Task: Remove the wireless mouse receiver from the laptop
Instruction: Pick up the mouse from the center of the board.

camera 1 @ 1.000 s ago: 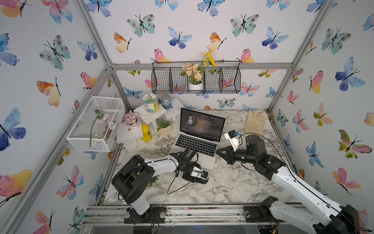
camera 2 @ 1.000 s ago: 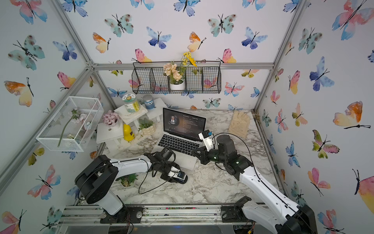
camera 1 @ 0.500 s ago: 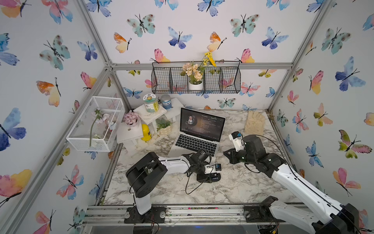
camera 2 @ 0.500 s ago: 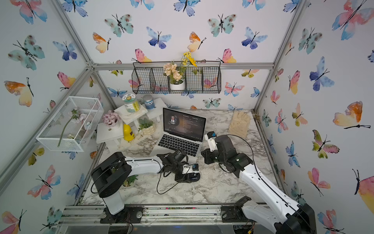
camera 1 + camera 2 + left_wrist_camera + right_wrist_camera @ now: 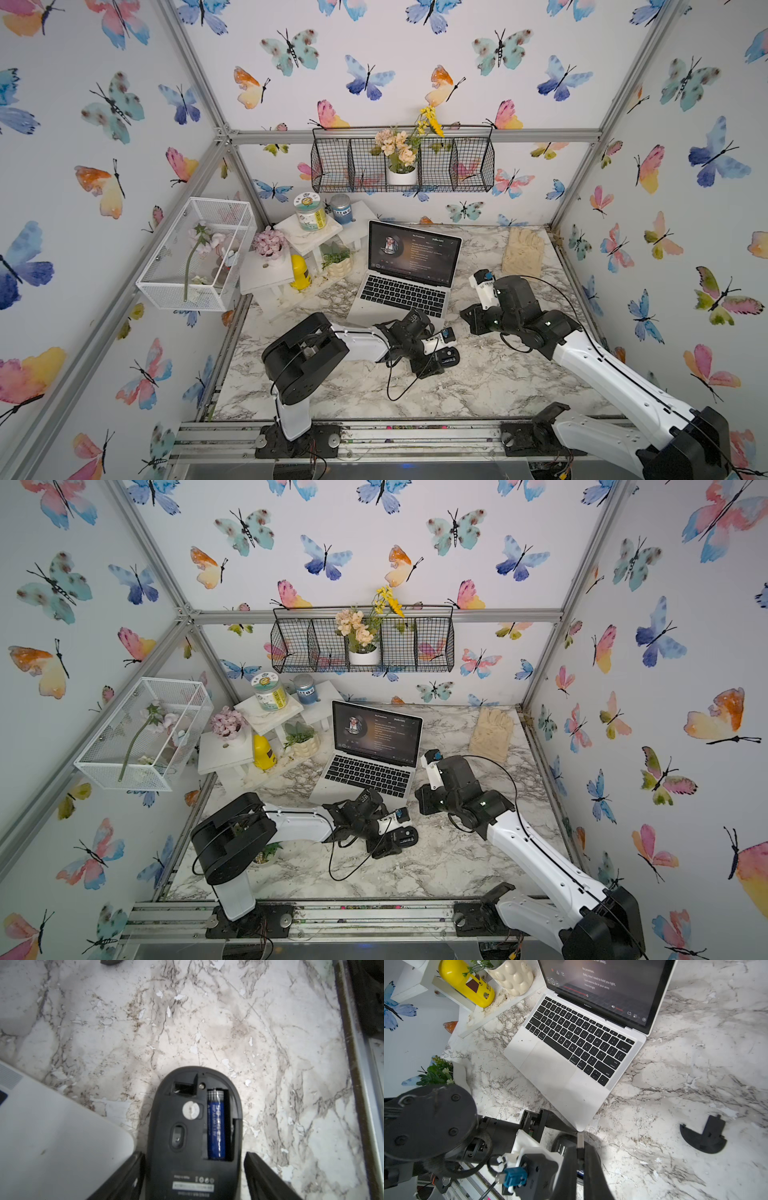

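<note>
The silver laptop (image 5: 399, 291) (image 5: 365, 771) (image 5: 550, 1068) stands open on the marble table. My right gripper (image 5: 580, 1151) (image 5: 467, 319) is shut on the wireless mouse receiver (image 5: 580, 1140). Its silver plug sticks out past the fingertips, free of the laptop, just off the laptop's near right corner and above the black mouse (image 5: 560, 1145). The mouse (image 5: 187, 1126) (image 5: 446, 359) lies belly up with a blue battery (image 5: 216, 1124) and an empty slot (image 5: 185, 1088) showing. My left gripper (image 5: 194, 1155) (image 5: 436, 361) is open around the mouse, with a gap at one finger.
A black battery cover (image 5: 704, 1136) lies on the marble to the right of the laptop. White stands with jars, a yellow bottle (image 5: 300, 272) and potted plants crowd the back left. A beige glove (image 5: 523, 251) lies at the back right. The left arm's cable loops across the front.
The left arm has carried the mouse rightward to the laptop's front right corner, and its jaws have spread wider. The right gripper has turned down toward the mouse, still shut.
</note>
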Available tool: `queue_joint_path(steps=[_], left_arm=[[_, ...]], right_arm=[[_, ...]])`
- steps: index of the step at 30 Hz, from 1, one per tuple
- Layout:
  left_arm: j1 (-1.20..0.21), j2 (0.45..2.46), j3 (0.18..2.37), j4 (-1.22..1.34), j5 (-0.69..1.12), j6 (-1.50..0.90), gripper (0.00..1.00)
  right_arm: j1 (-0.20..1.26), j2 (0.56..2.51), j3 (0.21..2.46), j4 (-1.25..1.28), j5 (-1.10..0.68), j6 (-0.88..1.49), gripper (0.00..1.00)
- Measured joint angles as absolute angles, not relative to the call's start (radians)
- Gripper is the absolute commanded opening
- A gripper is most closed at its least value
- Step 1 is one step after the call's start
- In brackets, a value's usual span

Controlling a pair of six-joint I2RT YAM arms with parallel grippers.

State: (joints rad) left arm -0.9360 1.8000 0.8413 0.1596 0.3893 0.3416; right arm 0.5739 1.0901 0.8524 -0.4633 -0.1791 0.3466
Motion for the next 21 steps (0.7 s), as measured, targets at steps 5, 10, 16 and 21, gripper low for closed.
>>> queue_joint_path(steps=[5,10,16,21], left_arm=[[-0.936,1.772,0.757,0.272,0.378,0.340,0.99],[-0.931,1.724,0.620,0.434,0.358,0.332,0.99],[-0.930,1.711,0.490,0.647,0.360,0.331,0.99],[-0.930,1.751,0.454,0.789,0.364,0.335,0.99]], right_arm=[[0.566,1.091,0.859,-0.463,-0.179,0.346,0.02],[0.562,1.091,0.859,-0.456,-0.179,0.347,0.02],[0.561,1.091,0.859,-0.435,-0.179,0.347,0.02],[0.561,1.088,0.858,-0.421,-0.179,0.347,0.02]])
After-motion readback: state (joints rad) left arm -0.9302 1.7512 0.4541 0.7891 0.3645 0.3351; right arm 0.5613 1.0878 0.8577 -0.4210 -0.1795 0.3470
